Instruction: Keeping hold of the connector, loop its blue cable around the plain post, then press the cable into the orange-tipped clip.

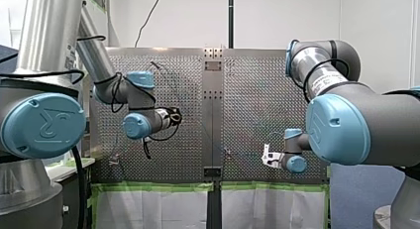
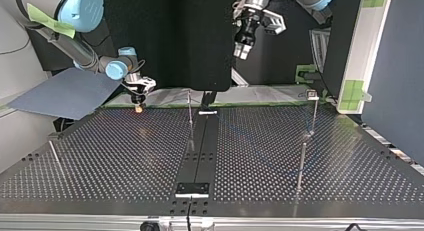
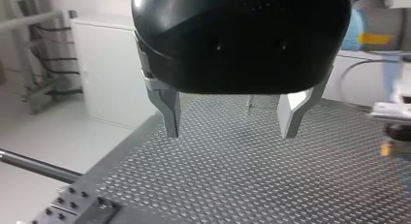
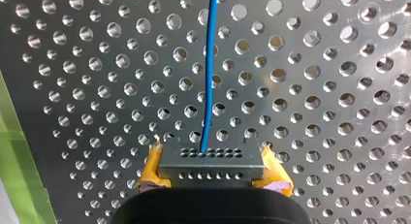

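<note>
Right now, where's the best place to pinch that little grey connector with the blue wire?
Pinch the connector on its two short ends, coming from behind, opposite the blue cable. The cable leaves the front face, so that side should stay free. My right gripper holds it just so, yellow pads on each end.

The connector (image 4: 211, 163), a small grey block with two rows of tiny holes, sits clamped level between the right gripper's (image 4: 212, 173) yellow pads (image 4: 274, 175). Its thin blue cable (image 4: 208, 69) leaves the block's middle and runs straight toward 12 o'clock. In the top view, a thin plain post (image 2: 190, 118) stands upright mid-table
</note>
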Controlling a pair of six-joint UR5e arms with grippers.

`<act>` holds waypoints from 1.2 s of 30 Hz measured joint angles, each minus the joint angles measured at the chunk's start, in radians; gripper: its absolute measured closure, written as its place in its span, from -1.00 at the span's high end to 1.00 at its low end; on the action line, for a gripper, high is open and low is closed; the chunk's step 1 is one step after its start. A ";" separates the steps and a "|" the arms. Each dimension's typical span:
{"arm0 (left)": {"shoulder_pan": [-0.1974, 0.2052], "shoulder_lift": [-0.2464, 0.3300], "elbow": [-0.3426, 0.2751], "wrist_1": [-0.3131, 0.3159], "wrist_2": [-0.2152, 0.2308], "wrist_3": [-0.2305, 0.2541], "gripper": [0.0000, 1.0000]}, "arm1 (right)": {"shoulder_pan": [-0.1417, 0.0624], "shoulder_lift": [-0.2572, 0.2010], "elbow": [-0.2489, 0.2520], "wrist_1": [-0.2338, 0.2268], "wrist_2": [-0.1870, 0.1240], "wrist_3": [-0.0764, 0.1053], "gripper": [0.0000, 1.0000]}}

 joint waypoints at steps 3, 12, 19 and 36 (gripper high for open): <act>0.000 0.000 -0.028 0.000 -0.001 0.003 1.00 | 0.000 0.000 0.000 0.000 0.001 -0.001 -1.00; 0.000 -0.001 -0.117 0.021 -0.002 0.007 1.00 | 0.000 0.000 0.000 0.002 0.008 -0.010 -1.00; 0.001 -0.001 -0.191 0.089 -0.001 -0.030 1.00 | -0.005 -0.002 0.000 0.035 0.067 -0.037 -1.00; 0.001 -0.001 -0.245 0.175 -0.002 -0.041 1.00 | 0.000 -0.124 0.000 0.151 0.178 -0.048 -1.00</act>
